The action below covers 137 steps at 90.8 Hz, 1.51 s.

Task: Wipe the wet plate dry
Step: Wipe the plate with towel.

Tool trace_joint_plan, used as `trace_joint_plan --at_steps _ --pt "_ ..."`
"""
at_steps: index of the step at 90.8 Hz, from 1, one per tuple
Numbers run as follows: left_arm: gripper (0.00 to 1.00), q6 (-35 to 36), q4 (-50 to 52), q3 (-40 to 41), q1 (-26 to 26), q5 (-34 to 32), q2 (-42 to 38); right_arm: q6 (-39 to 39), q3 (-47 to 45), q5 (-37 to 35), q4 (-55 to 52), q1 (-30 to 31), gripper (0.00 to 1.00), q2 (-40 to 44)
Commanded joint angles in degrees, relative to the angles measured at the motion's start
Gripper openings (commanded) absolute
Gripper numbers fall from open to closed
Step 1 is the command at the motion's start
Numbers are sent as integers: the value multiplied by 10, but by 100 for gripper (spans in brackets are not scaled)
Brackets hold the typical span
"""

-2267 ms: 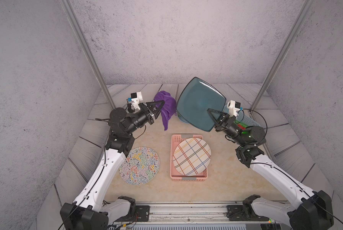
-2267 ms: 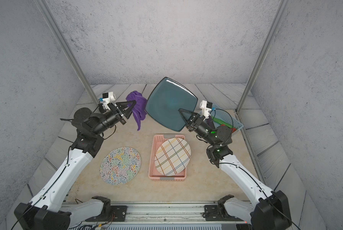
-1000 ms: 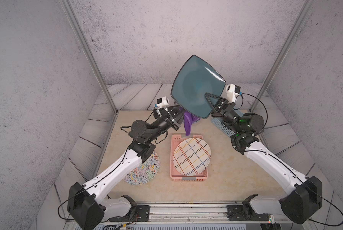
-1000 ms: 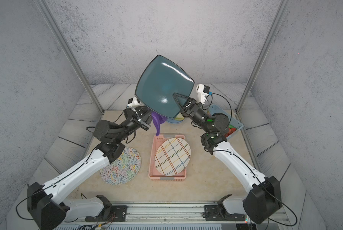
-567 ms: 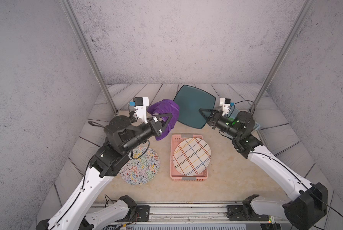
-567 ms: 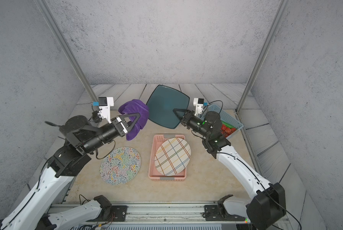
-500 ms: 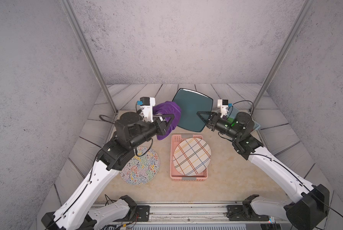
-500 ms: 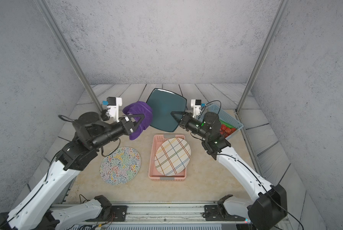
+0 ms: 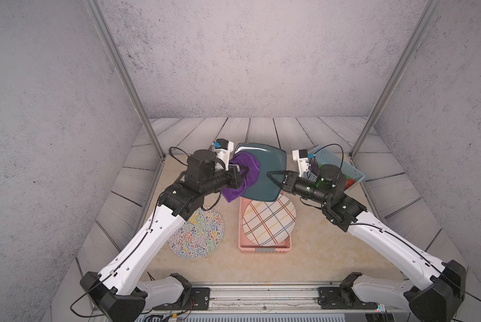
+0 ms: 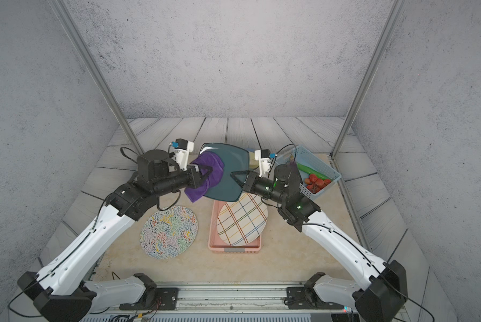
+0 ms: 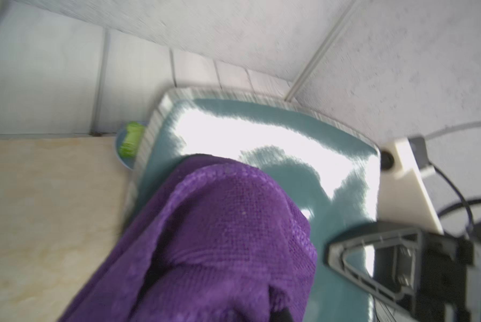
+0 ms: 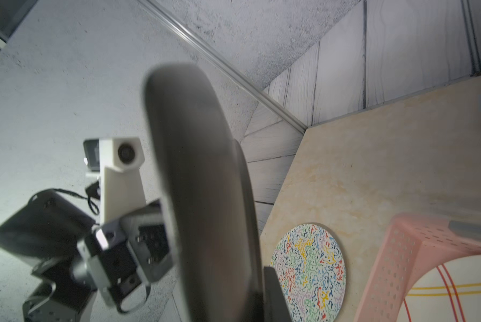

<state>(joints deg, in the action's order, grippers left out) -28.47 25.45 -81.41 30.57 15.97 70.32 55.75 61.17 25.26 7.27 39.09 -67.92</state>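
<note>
Purple cloth (image 9: 247, 163), clamped tight in the left gripper (image 9: 240, 175), lies against the teal plate (image 9: 271, 163) that the right gripper (image 9: 272, 176) pinches, mid-frame.

Left arm (image 9: 155, 234) and right arm (image 9: 387, 237) reach inward, forearms near level; left gripper (image 9: 247, 173) and right gripper (image 9: 271, 175) oppose, jaws clamped.

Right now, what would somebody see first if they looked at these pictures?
First comes the dark teal plate, held tilted up in the air by the right pincer. Next is the purple cloth, which the left pincer holds against the plate's face. Below them a checked plate lies in a pink basket, with a squiggly coloured disc beside it.
</note>
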Motion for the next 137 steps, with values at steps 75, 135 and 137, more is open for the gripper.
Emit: trace_joint_plan --at_steps 75,135,137 --pt "0 -809 -778 185 -166 260 2 372 -78 79 647 -91 0 -38" --pt "0 -835 -794 180 -114 212 -62 293 -9 72 524 -57 0 -78" --pt "0 -833 -790 181 -125 218 -65 292 -18 65 533 -56 0 -72"
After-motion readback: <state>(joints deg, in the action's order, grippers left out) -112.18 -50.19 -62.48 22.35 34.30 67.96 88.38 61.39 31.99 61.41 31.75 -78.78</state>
